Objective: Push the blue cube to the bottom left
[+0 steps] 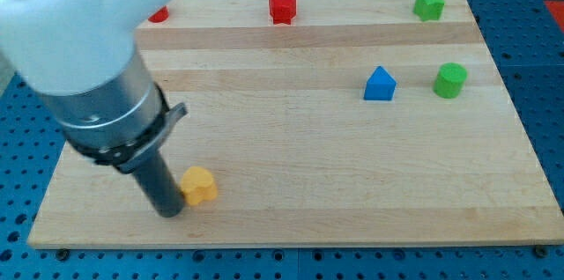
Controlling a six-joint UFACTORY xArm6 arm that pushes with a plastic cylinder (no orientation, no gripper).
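Near the tabletop's [291, 218] bottom-left corner, my tip [169, 212] rests on the wood, touching the yellow block [199, 185] on its right. No claw is fitted, only the rod. The blue block [380, 84], peaked like a small house with its apex toward the view's top, sits right of centre, beside the green cylinder [450, 79]. The yellow block and bare wood lie between it and my tip. Along the top edge sit a red block [282, 7], a partly hidden red block [159, 16] and a green block [429, 3].
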